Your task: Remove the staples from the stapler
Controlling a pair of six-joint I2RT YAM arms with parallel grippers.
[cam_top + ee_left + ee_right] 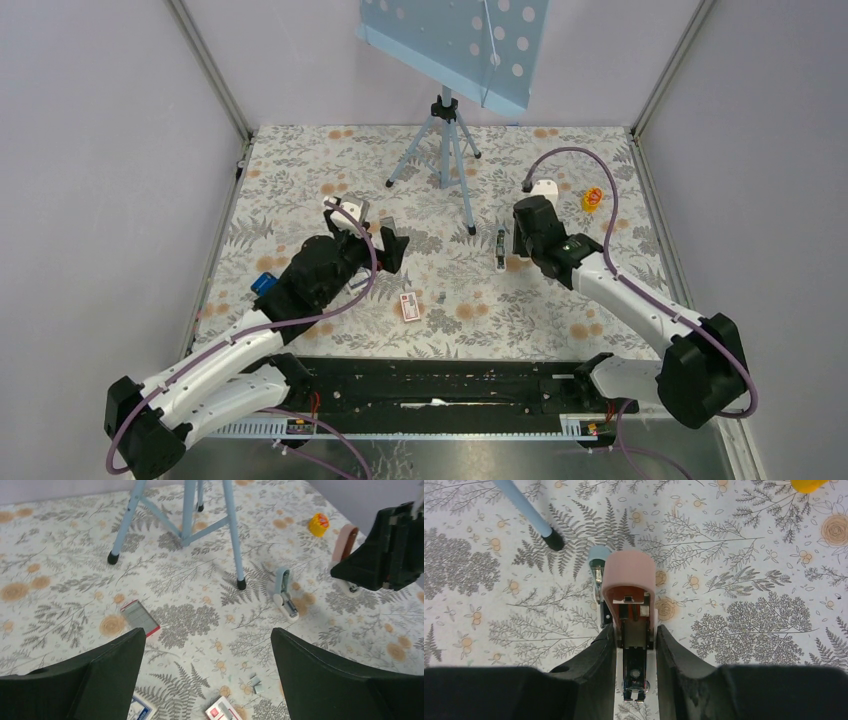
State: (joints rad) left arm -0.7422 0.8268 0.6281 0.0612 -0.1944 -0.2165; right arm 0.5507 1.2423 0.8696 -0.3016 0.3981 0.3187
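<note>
Your right gripper [635, 632] is closed on the stapler [629, 572]. Both black fingers press on its sides, just to the right of the tripod's [445, 150] nearest front foot in the top view. The right wrist view shows the pale-pink cover pointing away from the wrist, with the metal inner rail bare between the fingers. You cannot tell from these views whether any strip sits in that rail.

A second, pale-blue stapler [284, 587] lies on the floral cloth [560, 290] between that tripod foot and the pink one, close beside the pink one.

Your left gripper [208, 635] is spread wide with nothing between its fingers. It hangs to the left of the tripod, on the arm-base side, and faces across toward the right arm.

A few short silvery-grey staple strips [255, 681] lie loose on the cloth, on the arm-base side of the tripod. Just beside them is a red-and-white box [222, 711]. Another flat red-edged box [140, 617] lies nearer the tripod's left legs. A blue patterned box [263, 283] sits well to the tripod's left, and a small yellow object [592, 199] sits well to its right.
</note>
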